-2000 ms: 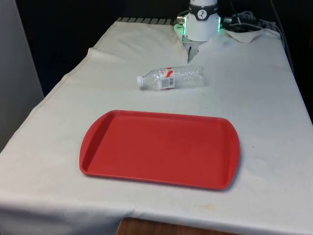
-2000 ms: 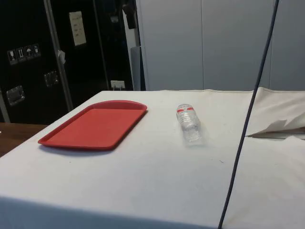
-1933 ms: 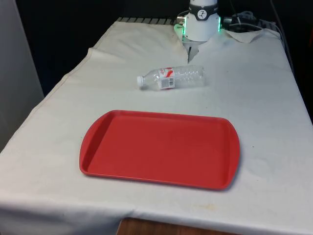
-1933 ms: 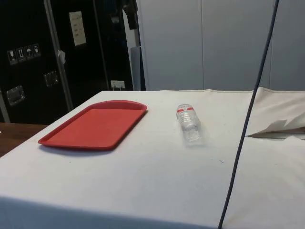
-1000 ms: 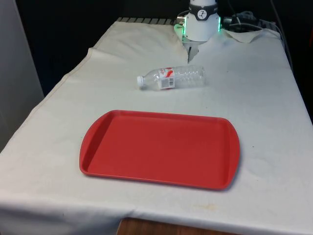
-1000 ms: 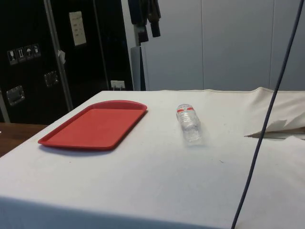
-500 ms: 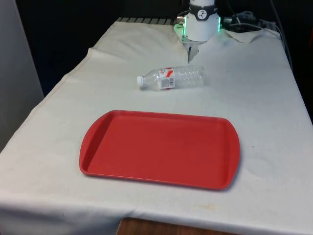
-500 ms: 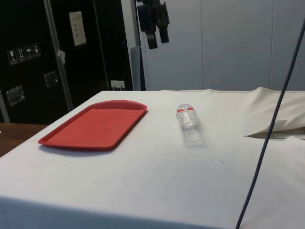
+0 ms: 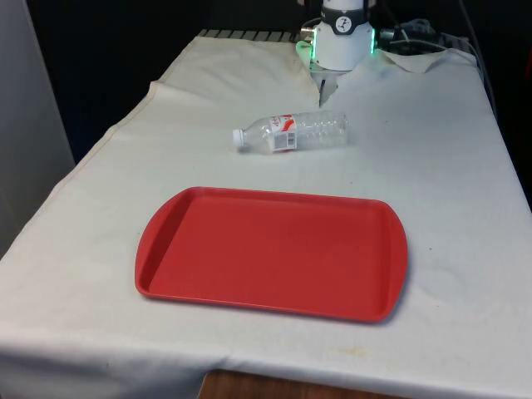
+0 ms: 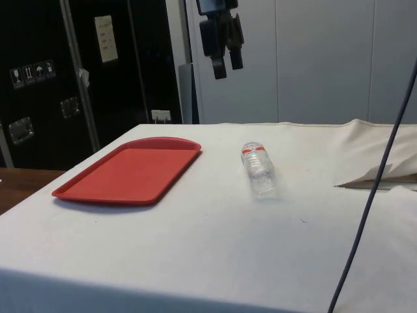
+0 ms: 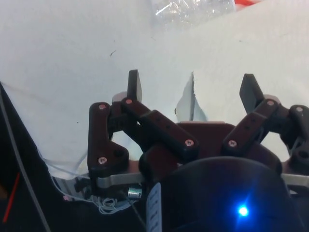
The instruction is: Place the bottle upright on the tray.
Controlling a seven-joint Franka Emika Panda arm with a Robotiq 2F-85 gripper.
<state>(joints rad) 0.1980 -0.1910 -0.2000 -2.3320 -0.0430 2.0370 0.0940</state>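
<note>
Nearest the front view's camera, the flat red plastic tray (image 9: pixel 270 252) with a raised rim lay bare on the table (image 9: pixel 449 174) under its white cloth. Beyond it, apart from the tray's far edge, the clear, ribbed plastic bottle (image 9: pixel 291 132) rested on its side, its white cap pointing to the front view's left. A red-and-white label wrapped it near the neck, with a small barcode patch; none of the print could be read. Farthest back and high above the table, the black two-finger end effector (image 10: pixel 227 60) hung released, fingers spread and holding nothing. The likely trouble was the round, light bottle rolling or skidding away if one finger touched first, or buckling under a hard squeeze, then tipping over when stood on the tray.
</note>
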